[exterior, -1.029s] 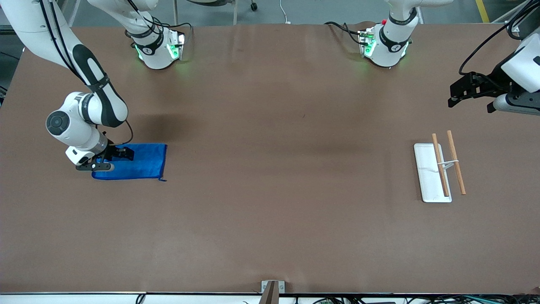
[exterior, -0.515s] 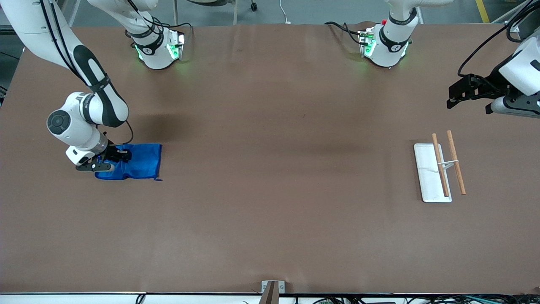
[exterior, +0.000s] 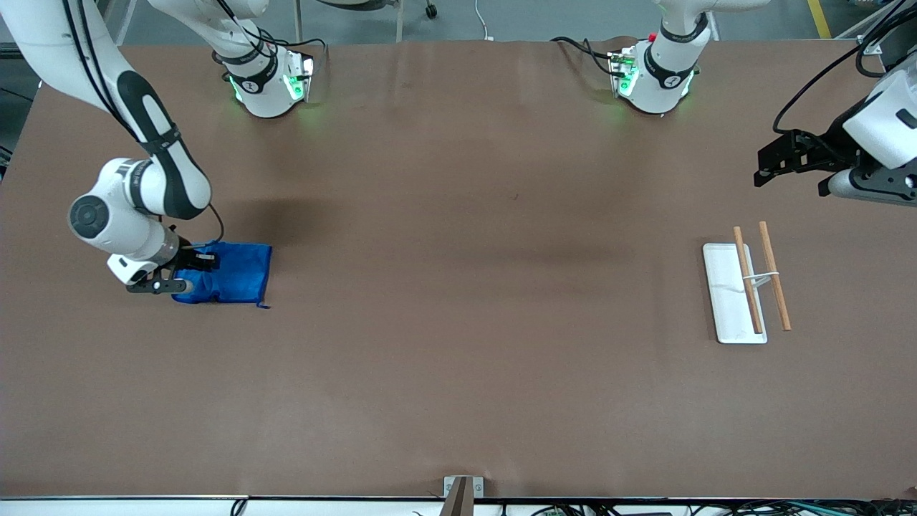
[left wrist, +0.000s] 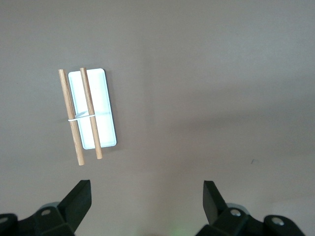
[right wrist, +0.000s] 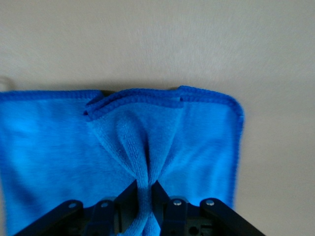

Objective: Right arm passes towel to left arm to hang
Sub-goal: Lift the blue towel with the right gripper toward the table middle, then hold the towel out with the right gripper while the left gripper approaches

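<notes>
Currently listed: blue towel [exterior: 233, 274] bunched on the table at the right arm's end, a narrow fold pinched in the closed right gripper [right wrist: 146, 192]; left gripper [left wrist: 146, 196] open, waiting above the wooden-rod rack [exterior: 749, 282]; risk: thin pinch slipping during lift.

- Bright blue towel [exterior: 233, 272], its stitched hem a darker blue.
- Plain brown table [exterior: 458, 322].
- White tray [exterior: 725, 301] bearing two light wooden rods [exterior: 774, 285].
- Both end effectors black; arms white, black-banded.
</notes>
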{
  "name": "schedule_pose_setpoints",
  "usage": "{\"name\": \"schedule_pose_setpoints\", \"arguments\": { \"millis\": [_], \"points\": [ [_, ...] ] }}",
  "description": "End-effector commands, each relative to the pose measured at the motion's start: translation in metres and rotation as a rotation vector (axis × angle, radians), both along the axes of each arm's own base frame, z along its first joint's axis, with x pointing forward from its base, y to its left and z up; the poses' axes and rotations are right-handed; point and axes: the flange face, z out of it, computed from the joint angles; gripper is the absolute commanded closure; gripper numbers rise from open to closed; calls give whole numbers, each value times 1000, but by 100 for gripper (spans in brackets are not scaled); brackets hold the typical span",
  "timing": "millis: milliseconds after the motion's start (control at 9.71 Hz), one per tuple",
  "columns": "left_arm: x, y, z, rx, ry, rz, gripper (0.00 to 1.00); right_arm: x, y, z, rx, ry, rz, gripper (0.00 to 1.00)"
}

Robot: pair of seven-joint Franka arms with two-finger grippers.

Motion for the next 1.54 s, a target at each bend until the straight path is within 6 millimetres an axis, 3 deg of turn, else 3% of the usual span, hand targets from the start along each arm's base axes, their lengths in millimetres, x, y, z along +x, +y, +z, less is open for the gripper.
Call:
{"name": "schedule_pose_setpoints", "arguments": {
  "millis": [0, 103, 412, 515, 618, 926, 1029, 1441],
  "points": [
    [4, 2, -17, -10, 41, -9, 0, 22, 4, 61, 9, 31, -9, 100],
    [4, 2, -18, -10, 43, -10, 0, 30, 8, 85, 22, 48, -20, 100],
    [4, 2, -17, -10, 41, -10, 0, 60, 87, 157, 80, 120, -33, 100],
    [4, 2, -18, -11, 43, -10, 0, 68, 120, 187, 164, 116, -33, 100],
    [4, 2, -18, -11, 43, -12, 0, 74, 141, 204, 249, 115, -108, 100],
    [1, -2, -18, -96, 62, -5, 0, 66, 273, 234, 514, 93, -148, 100],
    [-4, -10, -22, -158, 94, -7, 0, 62, 302, 242, 601, 107, -213, 100],
    [-23, -19, -85, -540, 290, -58, 0, 40, 404, 271, 936, 110, -314, 100]
  ]
}}
